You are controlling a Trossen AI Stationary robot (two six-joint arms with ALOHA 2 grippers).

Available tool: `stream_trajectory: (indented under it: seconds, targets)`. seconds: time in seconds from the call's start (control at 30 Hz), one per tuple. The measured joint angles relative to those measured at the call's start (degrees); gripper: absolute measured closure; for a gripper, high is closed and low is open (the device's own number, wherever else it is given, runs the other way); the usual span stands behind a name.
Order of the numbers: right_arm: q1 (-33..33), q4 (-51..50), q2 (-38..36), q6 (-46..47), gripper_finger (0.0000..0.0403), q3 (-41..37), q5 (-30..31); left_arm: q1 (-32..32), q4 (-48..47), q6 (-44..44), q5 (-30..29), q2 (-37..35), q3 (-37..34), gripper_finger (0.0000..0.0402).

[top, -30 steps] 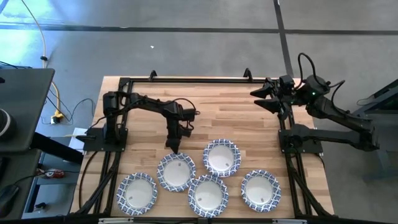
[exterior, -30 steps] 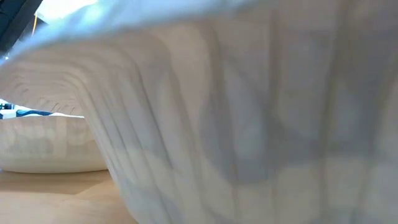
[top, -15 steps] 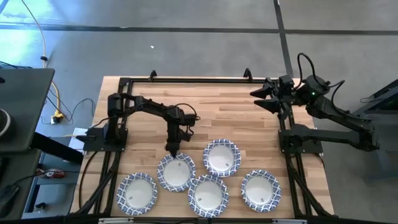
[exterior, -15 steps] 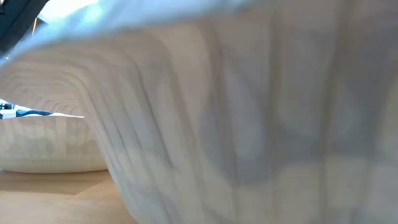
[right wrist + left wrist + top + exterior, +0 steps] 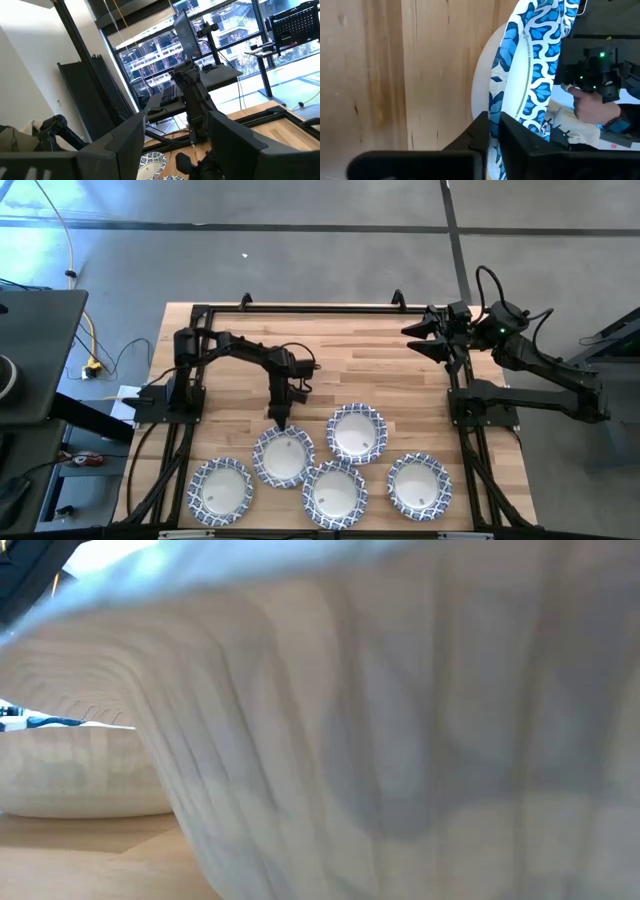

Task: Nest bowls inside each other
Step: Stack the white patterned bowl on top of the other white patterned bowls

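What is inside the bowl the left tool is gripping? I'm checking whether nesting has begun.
The left tool pinches the rim of a white bowl with a blue-patterned rim. From above its white inside looks bare, with no bowl in it. What is beneath it is hidden.

Five bowls [image 5: 284, 457] lie on the worktop [image 5: 370, 370]; one at the left end effector [image 5: 281, 423], four beyond it; two arms; two end effectors, the right end effector [image 5: 412, 338] well apart.
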Motion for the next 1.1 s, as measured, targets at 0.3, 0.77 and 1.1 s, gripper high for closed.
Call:
stream_trajectory:
  seconds: [0.3,0.77,1.1]
  targets:
    - [-1.6,-0.1,0.0,0.5,0.0197,0.0,0.1,1.6,-0.4,0.2,0.2,0.0,0.0,0.0395]
    - [-1.9,-2.4,0.5,0.0,0.0197,0.0,0.1,5.8,-11.9,5.7,2.6,0.0,6.1,0.0394]
    - [-1.9,-3.5,1.9,-1.4,0.0197,0.0,0.0,6.9,-15.3,3.1,2.3,0.0,21.1,0.0394]
